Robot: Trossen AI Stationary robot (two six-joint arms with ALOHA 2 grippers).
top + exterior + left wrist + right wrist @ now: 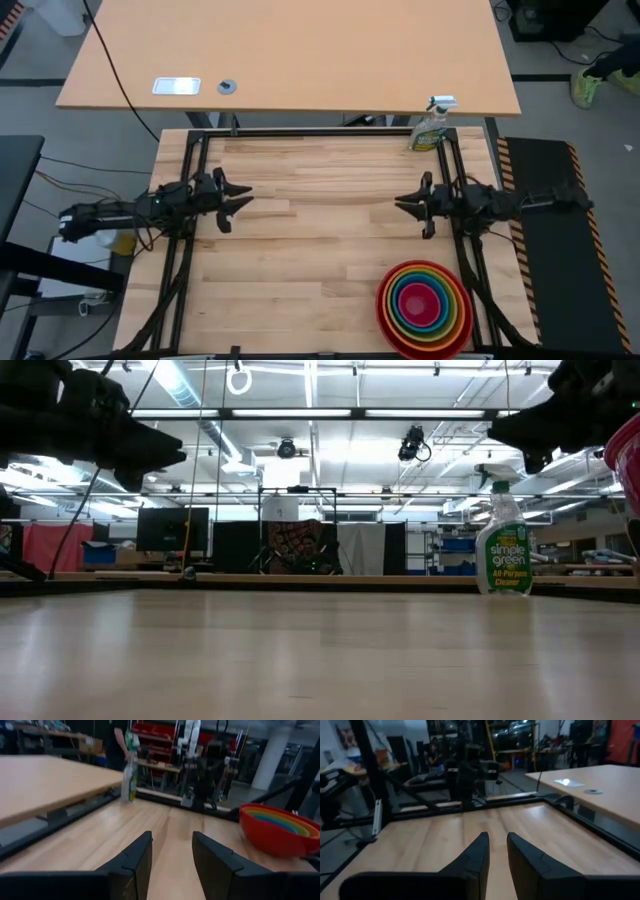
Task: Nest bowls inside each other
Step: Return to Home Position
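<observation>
The bowls (423,305) sit nested as one stack near the table's near right corner: red outermost, then orange, lime green and blue, with pink in the middle. In the left wrist view the stack (277,827) rests on its red base on the wood. My left gripper (240,203) hovers level at the table's left edge, open, with nothing between its fingers (172,845). My right gripper (405,205) hovers level at the right edge, far side of the stack and clear of it. Its fingers (497,842) stand a narrow gap apart around nothing.
A clear spray bottle (430,128) stands at the far right corner, also seen in the low view (502,540). A tan table (290,50) lies beyond the far edge. Black frame rails (185,190) run along both sides. A person (117,740) stands in the room beyond.
</observation>
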